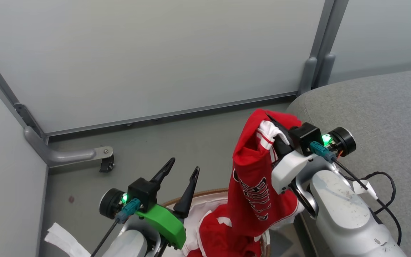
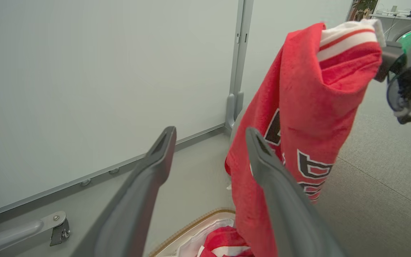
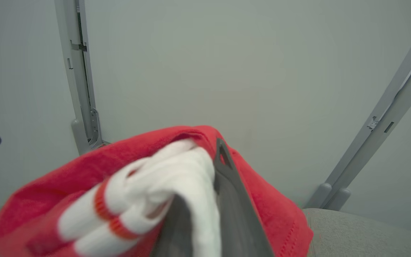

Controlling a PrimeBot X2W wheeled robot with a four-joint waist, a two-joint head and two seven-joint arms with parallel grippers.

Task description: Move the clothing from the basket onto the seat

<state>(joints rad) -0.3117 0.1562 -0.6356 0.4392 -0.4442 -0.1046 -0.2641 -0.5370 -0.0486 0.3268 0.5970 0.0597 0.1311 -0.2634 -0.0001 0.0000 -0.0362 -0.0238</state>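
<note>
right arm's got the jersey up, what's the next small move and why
Probably swing the right gripper rightward over the seat. It is shut on the jersey at its white-trimmed edge, the cloth hangs lifted with its lower end above the basket, and the seat lies just to its right. The left gripper is open and empty.
</note>
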